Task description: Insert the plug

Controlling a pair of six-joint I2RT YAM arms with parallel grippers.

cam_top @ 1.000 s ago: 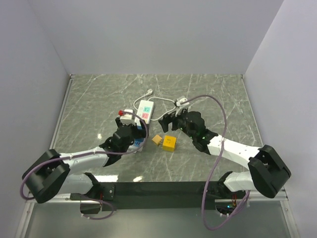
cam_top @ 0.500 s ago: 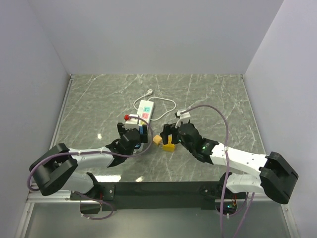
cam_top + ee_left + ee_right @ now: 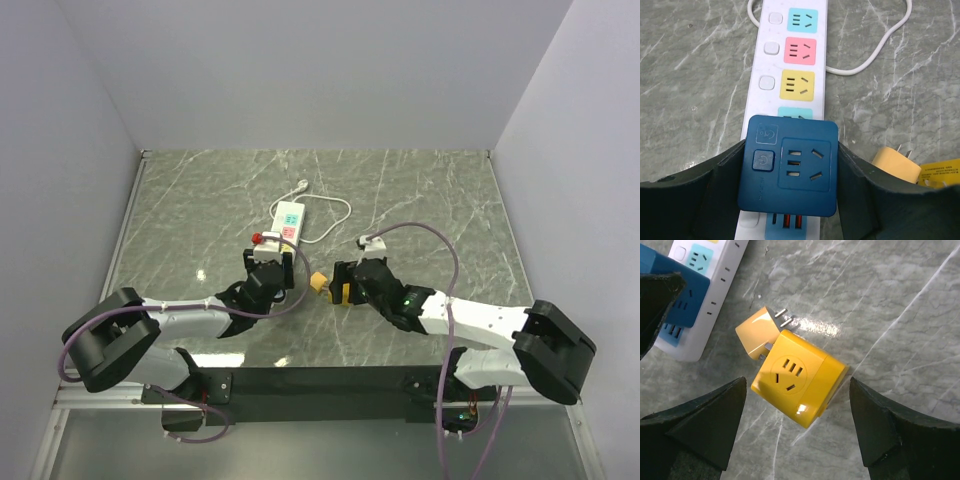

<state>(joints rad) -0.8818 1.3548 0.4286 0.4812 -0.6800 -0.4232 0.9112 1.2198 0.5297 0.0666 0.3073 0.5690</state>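
One blue adapter (image 3: 790, 172) is clenched on the power strip (image 3: 790, 55) by the left gripper (image 3: 791, 150). The spread right gripper (image 3: 797, 385) should be squared over the yellow cube (image 3: 800, 372) beside the strip.

green marble tabletop (image 3: 420, 190) — white-veined, glossy — boxed in by plain pale walls (image 3: 300, 70)

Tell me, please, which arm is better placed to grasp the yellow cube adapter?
Right. The right gripper, open, straddles the yellow cube adapter, a finger on either side. The left gripper is busy, closed on the blue adapter over the power strip.
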